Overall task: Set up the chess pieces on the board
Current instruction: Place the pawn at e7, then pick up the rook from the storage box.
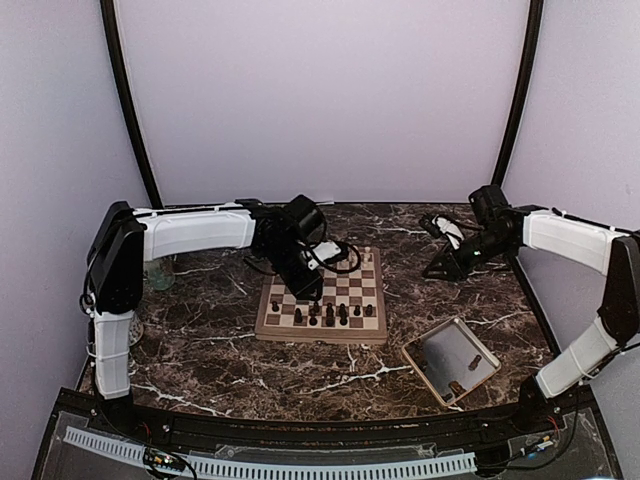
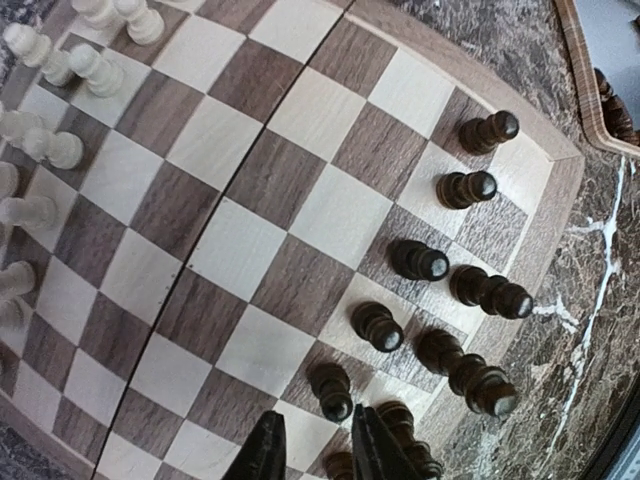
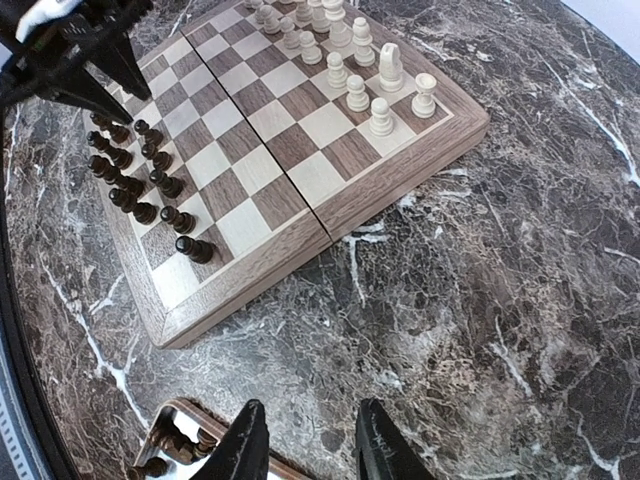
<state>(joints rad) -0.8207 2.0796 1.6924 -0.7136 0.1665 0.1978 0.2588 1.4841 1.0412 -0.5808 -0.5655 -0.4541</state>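
Chess pieces (image 2: 420,261) stand along the near side of the board (image 2: 300,120); left gripper (image 2: 314,412) hangs over them, fingers a little apart, empty; right gripper (image 3: 309,404), right of the board, spread and empty.

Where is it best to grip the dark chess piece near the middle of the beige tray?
Grip it across its middle, coming straight down from above. The dark chess piece seems to lie on its side on the floor of the tray, apart from the walls, so there is room on both sides.
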